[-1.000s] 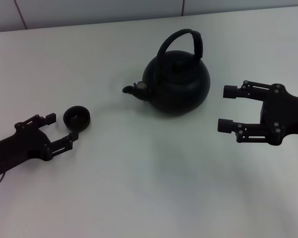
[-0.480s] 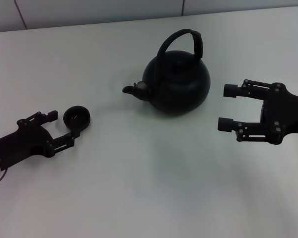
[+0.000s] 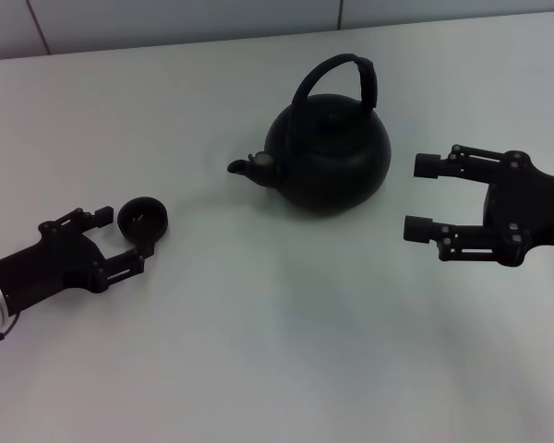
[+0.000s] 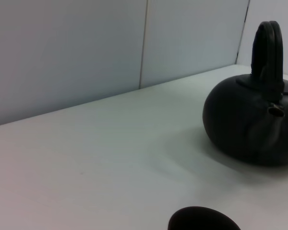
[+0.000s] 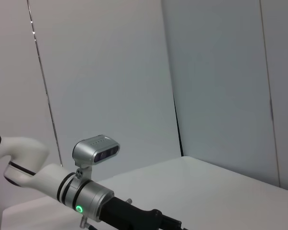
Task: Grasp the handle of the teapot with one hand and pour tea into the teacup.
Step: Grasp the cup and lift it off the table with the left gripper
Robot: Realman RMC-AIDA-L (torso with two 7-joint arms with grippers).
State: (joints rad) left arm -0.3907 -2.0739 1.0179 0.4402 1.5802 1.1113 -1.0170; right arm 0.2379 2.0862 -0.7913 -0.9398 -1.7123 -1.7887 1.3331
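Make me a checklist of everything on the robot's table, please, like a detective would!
Surface: pale table, bare around the things.
Job's things: black teapot standing upright, handle arched over it, spout toward the robot's left; small black teacup standing apart from the teapot on that side.
Tea: none seen.
Clutter: nothing seen.
Grippers: left gripper open, its fingers to either side of the teacup at its near edge; whether they touch it cannot be told. Right gripper open beside the teapot, not touching it.
Cables: a short black one at the left arm's wrist.
Surroundings: grey panelled wall behind the table.
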